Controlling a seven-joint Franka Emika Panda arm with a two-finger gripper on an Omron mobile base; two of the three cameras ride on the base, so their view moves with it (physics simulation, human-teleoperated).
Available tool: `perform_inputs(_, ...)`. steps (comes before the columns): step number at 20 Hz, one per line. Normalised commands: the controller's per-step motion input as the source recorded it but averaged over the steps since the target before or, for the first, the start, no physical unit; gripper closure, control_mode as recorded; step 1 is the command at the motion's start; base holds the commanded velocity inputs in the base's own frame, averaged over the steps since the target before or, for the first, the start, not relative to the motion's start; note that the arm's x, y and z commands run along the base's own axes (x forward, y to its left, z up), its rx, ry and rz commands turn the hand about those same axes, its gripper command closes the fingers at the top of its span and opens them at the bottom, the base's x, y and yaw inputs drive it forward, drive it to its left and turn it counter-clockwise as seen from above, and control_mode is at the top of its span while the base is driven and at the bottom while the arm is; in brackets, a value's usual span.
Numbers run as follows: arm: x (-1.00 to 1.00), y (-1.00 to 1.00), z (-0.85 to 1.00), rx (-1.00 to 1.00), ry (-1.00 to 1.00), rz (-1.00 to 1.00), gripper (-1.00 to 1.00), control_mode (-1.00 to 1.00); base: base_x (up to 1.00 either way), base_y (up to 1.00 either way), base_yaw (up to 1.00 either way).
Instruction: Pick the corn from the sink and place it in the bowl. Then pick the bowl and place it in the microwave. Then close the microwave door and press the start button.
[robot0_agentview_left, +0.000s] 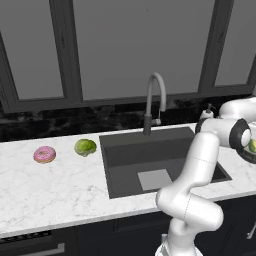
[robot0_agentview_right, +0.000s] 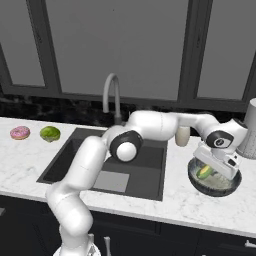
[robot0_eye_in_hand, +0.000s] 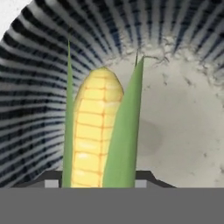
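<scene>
white marble tabletop (robot0_agentview_right: 165, 200) carries the bowl (robot0_agentview_right: 215, 182); the pincer (robot0_agentview_right: 212, 172) pinches the corn (robot0_eye_in_hand: 98, 131) inside it, fingertips visible on either side of the cob.

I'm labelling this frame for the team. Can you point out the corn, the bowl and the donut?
corn (robot0_eye_in_hand: 94, 131), hand view, on the yellow kernels.
bowl (robot0_agentview_right: 196, 180), right base view, on its dark left rim.
donut (robot0_agentview_left: 44, 154), left base view, on its pink icing.

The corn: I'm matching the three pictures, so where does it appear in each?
Left base view: corn at the right edge, behind the arm.
Right base view: inside the bowl, lower right, under the end effector.
Hand view: centre, upright.
Shared landmark: the faucet.
</scene>
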Motion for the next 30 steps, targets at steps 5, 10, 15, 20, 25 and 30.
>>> perform_inputs(5, 0.02, 0.00, -0.27, 0.00, 0.05, 0.00, -1.00, -1.00, 0.00, 0.00, 0.00)
perform_inputs(10, -0.31, -0.03, 0.06, 0.00, 0.00, 0.00, -1.00, -1.00, 0.00, 0.00, 0.00)
perform_inputs(15, -0.66, -0.18, 0.12, 0.01, 0.00, -0.02, -1.00, -1.00, 0.00, 0.00, 0.00)
perform_inputs(20, -0.59, 0.00, 0.58, 0.00, -0.07, 0.00, -1.00, -1.00, 0.00, 0.00, 0.00)
perform_inputs(25, -0.26, 0.00, 0.41, 0.00, -0.03, -0.02, -1.00, -1.00, 0.00, 0.00, 0.00)
perform_inputs(30, -0.04, -0.01, 0.04, -0.01, 0.02, -0.26, -1.00, -1.00, 0.00, 0.00, 0.00)
